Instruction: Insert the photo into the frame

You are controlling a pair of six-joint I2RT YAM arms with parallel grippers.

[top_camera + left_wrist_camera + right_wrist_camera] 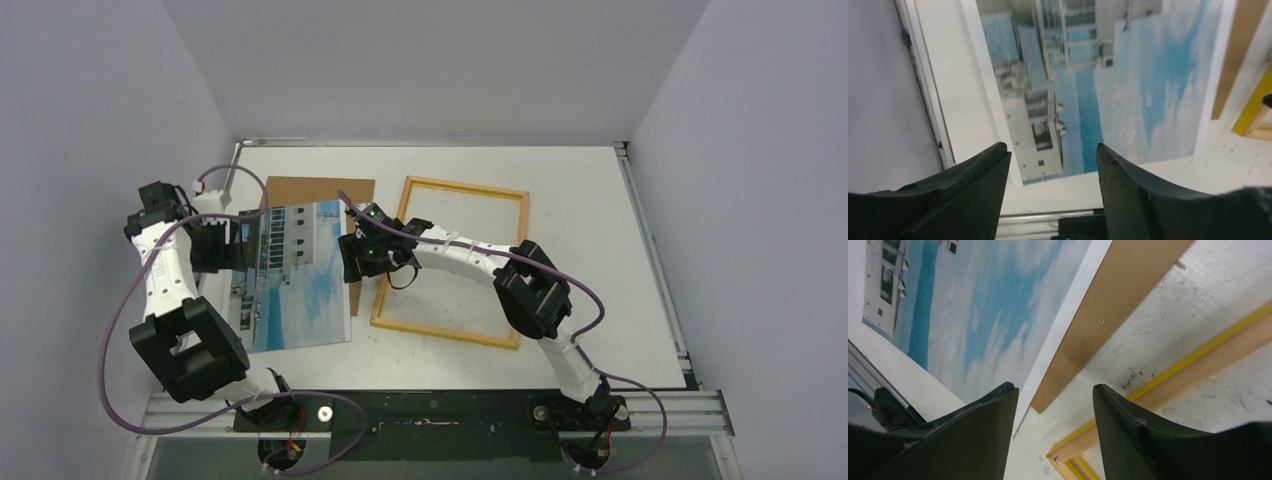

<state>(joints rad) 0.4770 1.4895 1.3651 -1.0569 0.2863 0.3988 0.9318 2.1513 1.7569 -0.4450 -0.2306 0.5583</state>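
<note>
The photo [295, 275] lies picture-up on the table [590, 250], far end over the brown backing panel [320, 190], the frame [445, 334] just right of it. The left gripper [1053, 155] hangs spread above the photo's left edge, the right gripper [1054, 390] spread above its right edge, both empty. The left arm [165, 270] hides that left margin from overhead.

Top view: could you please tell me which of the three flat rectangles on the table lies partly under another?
The brown board: the photo covers its near part, whereas the frame lies apart, to its right.
</note>
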